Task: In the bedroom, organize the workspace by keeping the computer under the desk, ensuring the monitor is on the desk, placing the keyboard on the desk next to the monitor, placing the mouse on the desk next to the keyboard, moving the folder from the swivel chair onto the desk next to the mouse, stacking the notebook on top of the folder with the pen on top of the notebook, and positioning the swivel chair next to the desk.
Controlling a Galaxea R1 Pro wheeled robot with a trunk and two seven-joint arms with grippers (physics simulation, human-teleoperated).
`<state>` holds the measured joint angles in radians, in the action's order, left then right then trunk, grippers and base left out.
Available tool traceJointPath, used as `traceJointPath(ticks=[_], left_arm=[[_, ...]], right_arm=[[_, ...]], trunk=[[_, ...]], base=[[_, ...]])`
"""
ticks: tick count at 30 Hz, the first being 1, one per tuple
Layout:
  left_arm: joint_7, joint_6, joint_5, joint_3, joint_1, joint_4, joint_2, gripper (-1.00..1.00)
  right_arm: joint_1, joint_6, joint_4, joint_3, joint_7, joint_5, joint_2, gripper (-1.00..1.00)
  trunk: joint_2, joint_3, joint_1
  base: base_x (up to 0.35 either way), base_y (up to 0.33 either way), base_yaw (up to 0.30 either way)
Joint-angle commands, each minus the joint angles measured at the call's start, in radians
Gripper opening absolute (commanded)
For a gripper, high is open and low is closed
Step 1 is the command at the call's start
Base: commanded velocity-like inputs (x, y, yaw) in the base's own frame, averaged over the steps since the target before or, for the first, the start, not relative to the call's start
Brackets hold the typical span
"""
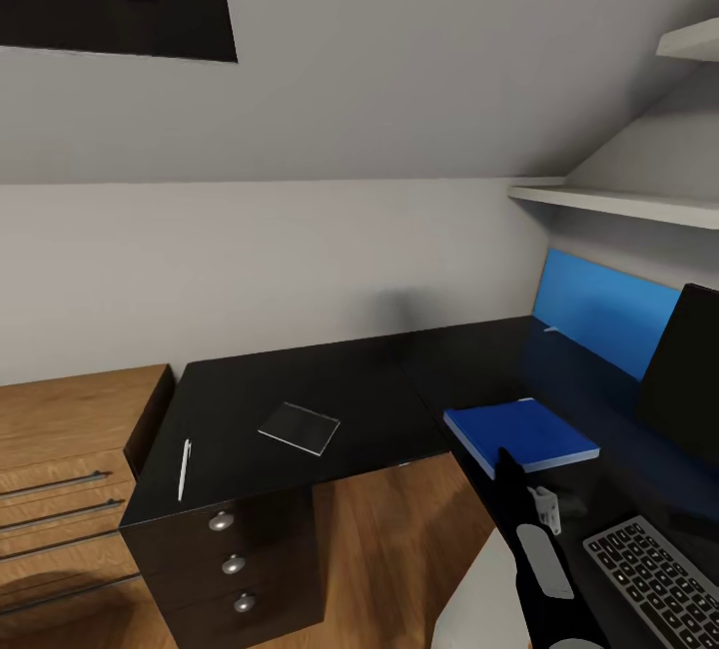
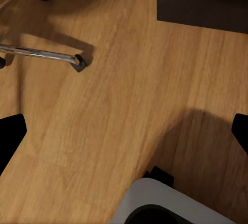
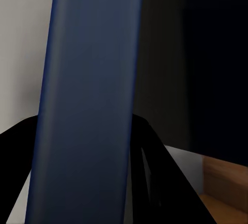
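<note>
The blue folder (image 1: 524, 432) lies on the right wing of the glossy black desk (image 1: 369, 379), near its front edge. My right gripper (image 1: 507, 461) is shut on the folder's near edge; in the right wrist view the folder (image 3: 88, 79) runs as a wide blue band between the black fingers (image 3: 155, 172). The grey notebook (image 1: 300, 426) and the white pen (image 1: 184, 469) lie apart on the desk's left wing. The keyboard (image 1: 659, 579) sits at the lower right, and the black monitor (image 1: 689, 369) stands behind it. My left gripper (image 2: 124, 131) hangs open over the wood floor beside the swivel chair's chrome leg (image 2: 41, 53).
A light-wood dresser (image 1: 60, 449) stands against the desk's left end. Three drawers with silver knobs (image 1: 222, 521) sit under the pen. A white shelf (image 1: 619, 200) hangs above the right wing, over a blue panel (image 1: 599, 315). My grey base (image 2: 165, 203) is close to the chair's casters (image 2: 78, 63).
</note>
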<state>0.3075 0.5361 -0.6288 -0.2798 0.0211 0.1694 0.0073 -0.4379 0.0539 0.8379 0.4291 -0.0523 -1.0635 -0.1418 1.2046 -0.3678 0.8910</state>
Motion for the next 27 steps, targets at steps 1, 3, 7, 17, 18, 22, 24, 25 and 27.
traceJointPath(ticks=[1, 3, 7, 17, 18, 22, 24, 25, 27], left_arm=[[0.009, 0.001, -0.002, -0.009, 0.0, 0.001, 0.0, 1.0], [0.008, 0.001, -0.002, -0.009, 0.0, 0.001, 0.0, 1.0], [0.008, 0.001, -0.001, -0.009, 0.0, 0.001, 0.0, 1.0], [0.008, 0.001, 0.0, -0.009, 0.0, 0.001, 0.0, 1.0], [0.008, 0.001, 0.0, -0.009, 0.0, 0.001, 0.0, 1.0], [0.008, 0.001, 0.0, -0.009, 0.0, 0.001, 0.0, 1.0], [0.008, 0.001, 0.0, -0.009, 0.0, 0.001, 0.0, 1.0], [0.008, 0.001, 0.0, -0.009, 0.0, 0.001, 0.0, 1.0], [0.008, 0.001, 0.0, -0.009, 0.0, 0.0, -0.004, 1.0]], right_arm=[[-0.001, 0.001, 0.0, 0.002, -0.003, -0.01, -0.001, -1.0], [-0.001, 0.001, 0.0, 0.002, 0.001, -0.01, -0.001, -1.0], [-0.001, 0.001, 0.0, 0.002, 0.007, -0.01, 0.0, -1.0], [-0.001, 0.001, 0.0, -0.003, 0.036, -0.01, 0.002, -1.0], [-0.001, 0.001, 0.0, -0.004, 0.037, -0.01, 0.003, -1.0], [-0.001, 0.001, 0.0, -0.004, 0.038, -0.01, 0.005, -1.0], [-0.001, 0.001, 0.0, -0.004, 0.038, -0.01, 0.005, -1.0], [-0.001, 0.001, 0.0, -0.004, 0.038, -0.01, 0.005, -1.0], [-0.001, 0.001, 0.0, -0.004, 0.038, -0.01, 0.006, 1.0]], trunk=[[0.001, -0.001, 0.0], [0.001, -0.001, 0.0], [0.001, -0.001, 0.0], [0.001, -0.001, 0.0], [0.001, -0.001, 0.0], [0.001, -0.001, 0.0], [0.001, -0.001, 0.0], [0.001, -0.001, 0.0], [0.001, -0.001, 0.0]], base=[[0.0, 0.0, 0.0], [0.0, 0.0, 0.0], [0.0, 0.0, 0.0], [0.055, 0.0, 0.0], [0.005, 0.0, 0.0], [0.001, 0.0, 0.0], [0.0, 0.0, 0.0], [0.0, 0.0, 0.0], [0.0, 0.0, 0.0]])
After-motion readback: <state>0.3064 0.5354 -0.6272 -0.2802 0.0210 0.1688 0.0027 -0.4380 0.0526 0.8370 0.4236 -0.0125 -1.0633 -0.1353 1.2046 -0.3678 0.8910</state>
